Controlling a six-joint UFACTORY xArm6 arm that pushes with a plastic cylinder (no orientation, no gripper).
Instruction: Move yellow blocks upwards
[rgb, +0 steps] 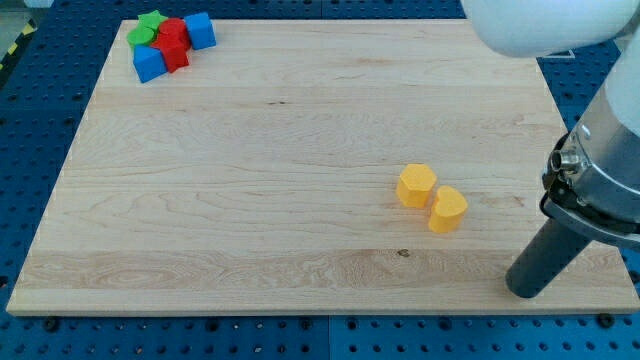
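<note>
1. The tool is seen at the view's bottom right: a straight dark rod with no jaws, so nothing is clenched or grasped, and my tip (524, 291) is planted bare on the tabletop (300, 180).
2. Above the rod, the arm's grey collar (600, 190) and white housing (540, 25) are seen filling the view's right edge and top right corner.
3. No block is touched by my tip; it is set apart from both yellow blocks, to their lower right.
4. Nearest to my tip, a yellow block (448, 210) with a roughly heart-like outline is found, up and to the view's left of the rod's end.
5. Just beside it, up and to the left, a yellow hexagonal block (416, 186) is spotted; the two appear to be touching or very nearly so.
6. Both yellow blocks are thus placed right of centre, in the lower half of the board.
7. Well away, at the view's top left corner, a tight cluster is seen: two green blocks (148, 28), two red blocks (172, 45) pressed together, a blue cube (201, 30) on the right, and another blue block (149, 64) at the lower left.
8. Around the board, a blue perforated surface (40, 120) is visible.
</note>
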